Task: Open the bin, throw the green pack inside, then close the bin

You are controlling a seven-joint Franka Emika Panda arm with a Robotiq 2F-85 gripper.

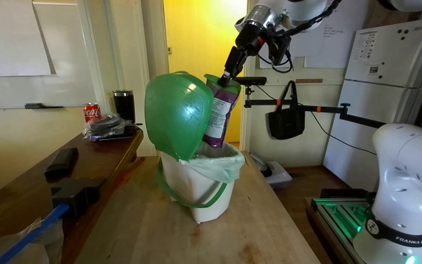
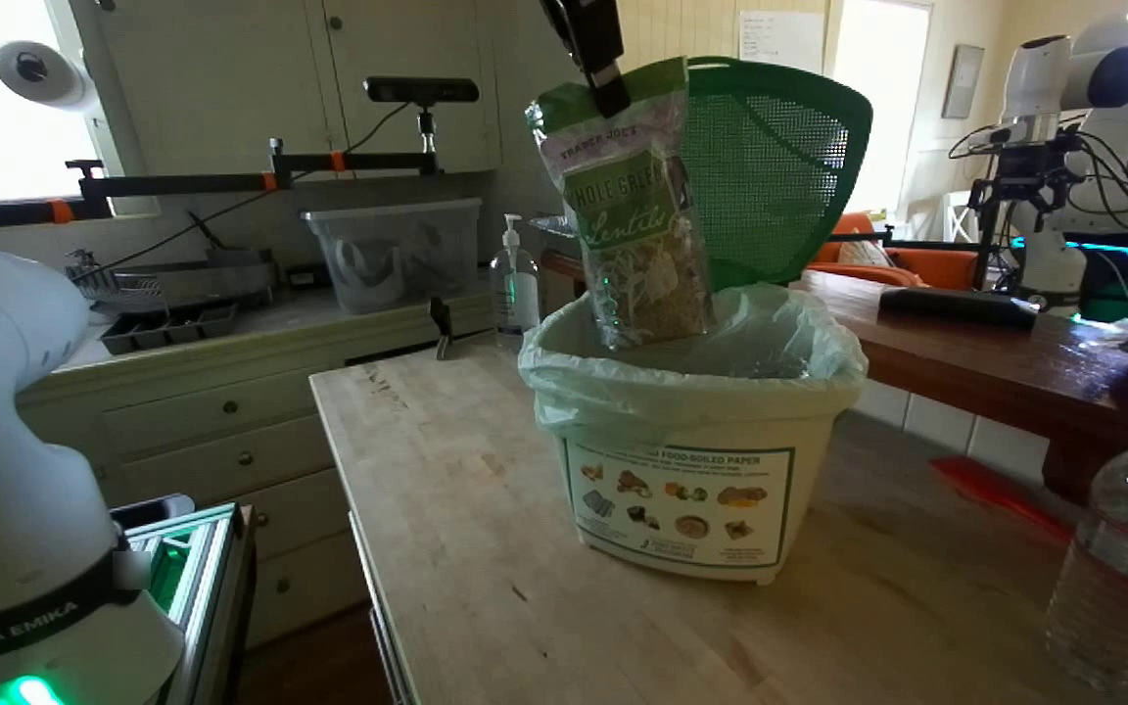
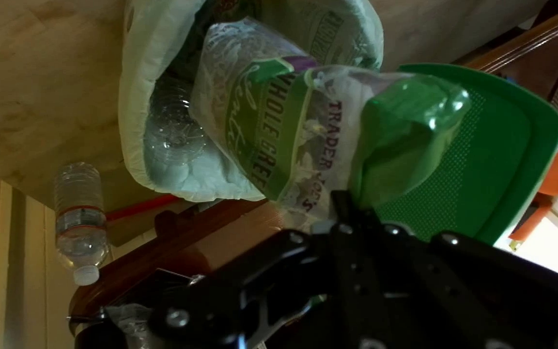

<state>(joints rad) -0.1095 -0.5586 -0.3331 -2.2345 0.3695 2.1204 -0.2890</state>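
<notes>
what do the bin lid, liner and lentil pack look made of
The lid looks like hard, glossy plastic, given its bright highlight. The liner seems thin, translucent film with a slight sheen, perhaps plastic, judging by its wrinkles. The lentil pack is probably flexible plastic, shiny and creased, with see-through parts.

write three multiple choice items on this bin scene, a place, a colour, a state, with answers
1. Where does the white plastic bin stand?
A) floor
B) pale wooden table
C) fridge

2. What colour is its rounded plastic lid?
A) green
B) red
C) white

3. How is the black gripper?
A) open
B) shut on the lid
C) shut on the green-and-purple plastic lentil pack

1 B: its base rests on the wood in both exterior views.
2 A: green in both exterior views.
3 C: it pinches the pack's top in both exterior views.
</notes>
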